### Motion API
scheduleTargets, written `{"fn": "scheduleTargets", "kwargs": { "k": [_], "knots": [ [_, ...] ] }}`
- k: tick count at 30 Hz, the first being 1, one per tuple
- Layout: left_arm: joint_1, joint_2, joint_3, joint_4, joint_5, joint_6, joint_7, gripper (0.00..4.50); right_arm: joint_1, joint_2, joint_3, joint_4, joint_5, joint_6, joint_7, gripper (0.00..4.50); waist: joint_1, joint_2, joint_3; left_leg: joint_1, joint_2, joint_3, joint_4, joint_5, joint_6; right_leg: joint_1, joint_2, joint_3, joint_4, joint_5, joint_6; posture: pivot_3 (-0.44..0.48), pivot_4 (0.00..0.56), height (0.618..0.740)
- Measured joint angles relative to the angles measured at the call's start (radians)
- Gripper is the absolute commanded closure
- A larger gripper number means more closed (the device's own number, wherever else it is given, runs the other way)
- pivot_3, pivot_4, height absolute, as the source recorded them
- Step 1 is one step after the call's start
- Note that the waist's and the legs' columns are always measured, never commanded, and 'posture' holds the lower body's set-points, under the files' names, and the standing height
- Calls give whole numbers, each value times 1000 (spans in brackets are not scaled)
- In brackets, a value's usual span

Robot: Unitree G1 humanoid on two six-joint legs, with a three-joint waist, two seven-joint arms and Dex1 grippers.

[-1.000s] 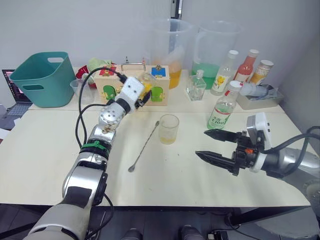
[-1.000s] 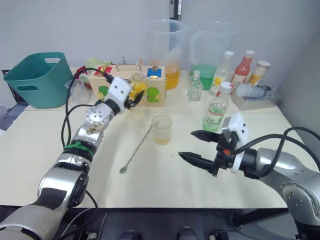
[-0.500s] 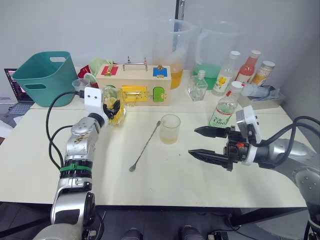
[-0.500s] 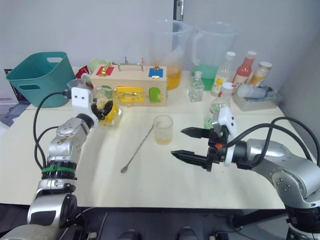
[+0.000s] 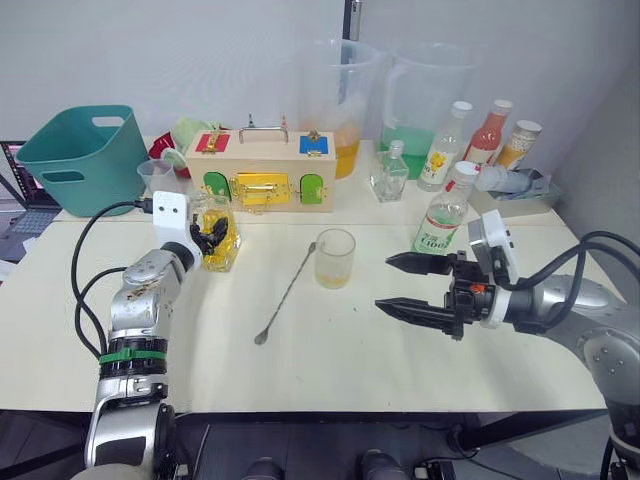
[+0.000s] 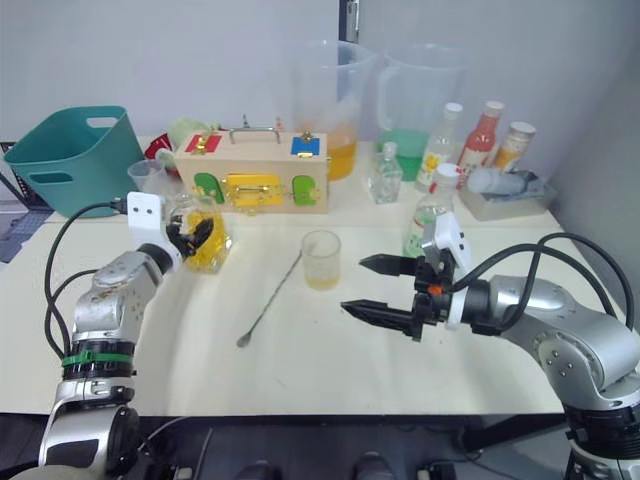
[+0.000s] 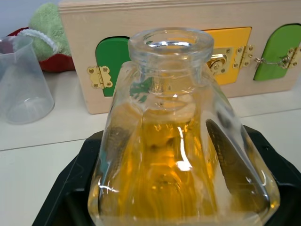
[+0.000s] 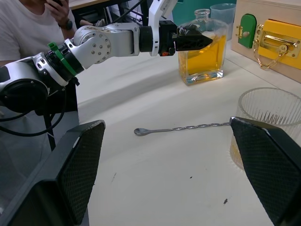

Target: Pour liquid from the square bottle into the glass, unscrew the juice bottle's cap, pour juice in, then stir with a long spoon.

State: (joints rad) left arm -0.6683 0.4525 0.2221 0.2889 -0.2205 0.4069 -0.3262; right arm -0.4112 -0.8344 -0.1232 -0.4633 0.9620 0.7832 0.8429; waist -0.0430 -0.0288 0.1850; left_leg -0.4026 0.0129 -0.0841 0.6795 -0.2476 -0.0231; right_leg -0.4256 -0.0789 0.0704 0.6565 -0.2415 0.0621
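square bottle (image 5: 219, 240) of amber liquid, uncapped, upright in left jaws; right jaws apart.

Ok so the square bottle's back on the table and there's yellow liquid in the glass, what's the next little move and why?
Probably open the left claw and back it off the square bottle, which stands upright on the table with the claw shut around it. The glass already holds yellow liquid, so that pour looks done. The right claw is open near the capped juice bottle, the likely next target.
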Motion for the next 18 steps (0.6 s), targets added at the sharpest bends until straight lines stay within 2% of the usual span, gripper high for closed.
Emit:
{"fn": "scheduleTargets", "kwargs": {
  "k": [1, 3, 11, 18],
  "knots": [
    [7, 3, -5, -5, 4, -8, -5, 651, 0, 0, 0, 0, -1, 0, 0, 0, 0, 0, 0, 0, 0, 0, 0, 0, 0, 0, 0, 0, 0, 0, 0, 0, 150, 740],
    [14, 10, -9, -15, 10, -16, -14, 27, 0, 0, 0, 0, -7, 2, -1, 0, 2, 0, 0, 0, 0, 0, 0, 0, 0, 0, 0, 0, 0, 0, 0, 0, 150, 740],
    [13, 18, 0, -69, 11, -107, -39, 27, 0, 2, 0, 0, -8, 8, -6, 0, 7, 0, 0, 2, 0, 0, 0, 0, 0, 2, 0, 0, 0, 0, 0, 0, 150, 740],
    [-72, 19, 26, -135, -85, -195, -126, 27, -9, 3, 0, -1, -7, 16, -19, 0, 10, 0, 0, 2, 0, 1, 0, 0, 0, 2, 0, 0, -1, 0, 0, 0, 150, 740]
  ]
}}
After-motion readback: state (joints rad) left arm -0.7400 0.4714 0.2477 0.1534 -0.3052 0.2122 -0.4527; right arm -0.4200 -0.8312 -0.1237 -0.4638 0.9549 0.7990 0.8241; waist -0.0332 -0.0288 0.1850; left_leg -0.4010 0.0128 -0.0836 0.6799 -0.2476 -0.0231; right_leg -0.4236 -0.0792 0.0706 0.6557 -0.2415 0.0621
